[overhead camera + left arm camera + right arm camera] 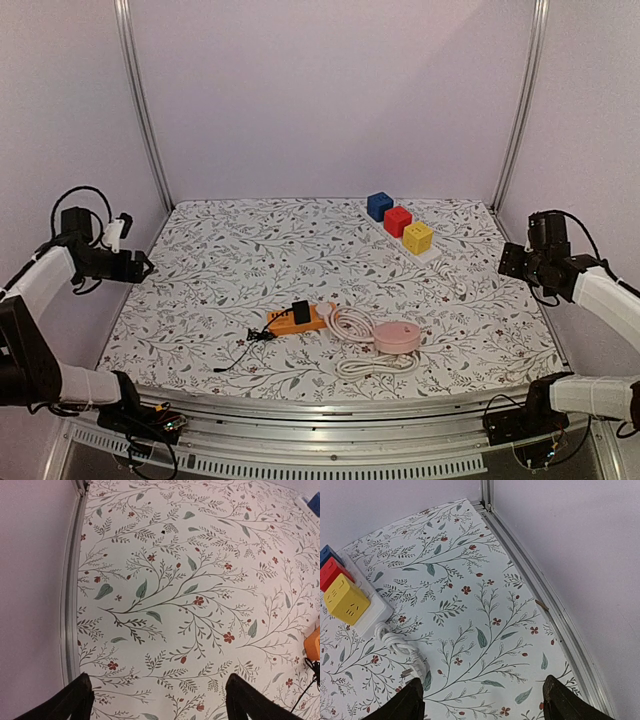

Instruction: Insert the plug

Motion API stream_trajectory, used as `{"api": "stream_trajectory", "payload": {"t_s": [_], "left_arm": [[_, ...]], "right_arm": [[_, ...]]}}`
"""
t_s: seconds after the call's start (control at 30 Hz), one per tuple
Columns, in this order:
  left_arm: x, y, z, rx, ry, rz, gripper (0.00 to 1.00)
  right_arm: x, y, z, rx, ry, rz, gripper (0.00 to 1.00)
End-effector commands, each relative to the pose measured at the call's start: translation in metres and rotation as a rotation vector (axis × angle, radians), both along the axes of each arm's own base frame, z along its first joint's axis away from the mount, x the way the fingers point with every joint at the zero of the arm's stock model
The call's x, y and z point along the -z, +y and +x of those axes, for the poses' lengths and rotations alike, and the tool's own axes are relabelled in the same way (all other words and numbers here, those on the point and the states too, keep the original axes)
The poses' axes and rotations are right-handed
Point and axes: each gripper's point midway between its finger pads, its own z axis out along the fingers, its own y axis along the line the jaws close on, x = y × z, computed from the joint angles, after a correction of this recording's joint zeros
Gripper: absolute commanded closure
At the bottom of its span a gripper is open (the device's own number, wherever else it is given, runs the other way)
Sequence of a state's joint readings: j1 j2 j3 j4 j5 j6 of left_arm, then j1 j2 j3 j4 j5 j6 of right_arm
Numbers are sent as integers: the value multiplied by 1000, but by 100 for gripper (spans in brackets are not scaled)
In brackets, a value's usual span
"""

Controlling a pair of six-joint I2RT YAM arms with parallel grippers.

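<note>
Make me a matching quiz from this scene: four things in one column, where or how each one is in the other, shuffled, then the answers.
1 yellow cube
2 orange power strip
3 pink round device
4 left pincer

A open, over the tablecloth
B under a black plug
C on the white strip, far right
D beside coiled white cable

Pairs: 1-C, 2-B, 3-D, 4-A

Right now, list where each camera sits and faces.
Top external: above and behind the bases, looking down on the table; left arm and right arm at the sides.
Left wrist: over the table's left edge, looking down; the left fingers show below.
Right wrist: facing the far right corner; the right fingers show below.
Shared: top and right wrist see the yellow cube.
</note>
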State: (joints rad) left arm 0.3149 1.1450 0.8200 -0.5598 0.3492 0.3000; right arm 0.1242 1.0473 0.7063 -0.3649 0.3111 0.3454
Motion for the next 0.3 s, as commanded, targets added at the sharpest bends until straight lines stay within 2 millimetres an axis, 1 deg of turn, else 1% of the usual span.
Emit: {"api": "stream_trajectory", "payload": {"t_s": [0.0,0.07,0.17,0.27], "left_arm": [[1,21,2,-115,-24,-112,8],[0,28,3,-169,-42,-122,7],[-7,42,3,-295,-100,-124,6],[-13,44,-1,-316,-171,-99,4]], "right_arm": [[-7,-37,-16,256,-117,-20,19],[-2,-38,-19,269,-122,-7,19],[7,-38,-21,268,-116,-13,21],[7,-32,-20,213,-132,-11,20]]}}
